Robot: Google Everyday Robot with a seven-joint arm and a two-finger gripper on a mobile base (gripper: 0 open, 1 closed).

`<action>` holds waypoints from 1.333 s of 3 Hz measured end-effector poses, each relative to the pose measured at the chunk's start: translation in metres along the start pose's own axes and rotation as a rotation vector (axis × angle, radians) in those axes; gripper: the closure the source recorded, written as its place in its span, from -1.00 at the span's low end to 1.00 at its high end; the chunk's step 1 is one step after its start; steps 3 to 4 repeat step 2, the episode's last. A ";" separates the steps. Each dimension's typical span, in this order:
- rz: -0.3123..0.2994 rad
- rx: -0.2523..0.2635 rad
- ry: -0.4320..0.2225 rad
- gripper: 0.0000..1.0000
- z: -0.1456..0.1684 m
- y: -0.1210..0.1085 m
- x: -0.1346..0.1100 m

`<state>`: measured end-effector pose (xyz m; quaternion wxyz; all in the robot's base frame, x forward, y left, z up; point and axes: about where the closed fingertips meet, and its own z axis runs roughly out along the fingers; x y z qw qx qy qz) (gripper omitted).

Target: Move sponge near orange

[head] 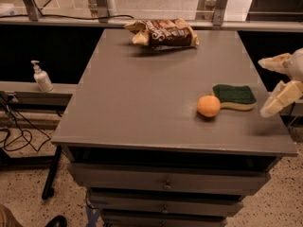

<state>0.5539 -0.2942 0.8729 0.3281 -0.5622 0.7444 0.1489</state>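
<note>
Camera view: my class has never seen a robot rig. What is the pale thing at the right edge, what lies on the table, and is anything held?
One camera looks down on a grey table with drawers. The pale shape at the right edge is the robot's gripper, its two fingers spread open, holding nothing. On the table lie an orange, a green-topped sponge right beside it, and a brown snack bag at the far edge. A pump bottle stands on a ledge to the left.
</note>
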 end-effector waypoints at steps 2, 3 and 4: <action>-0.025 0.311 -0.056 -1.00 -0.079 -0.006 -0.005; -0.025 0.311 -0.056 -1.00 -0.079 -0.006 -0.005; -0.025 0.311 -0.056 -1.00 -0.079 -0.006 -0.005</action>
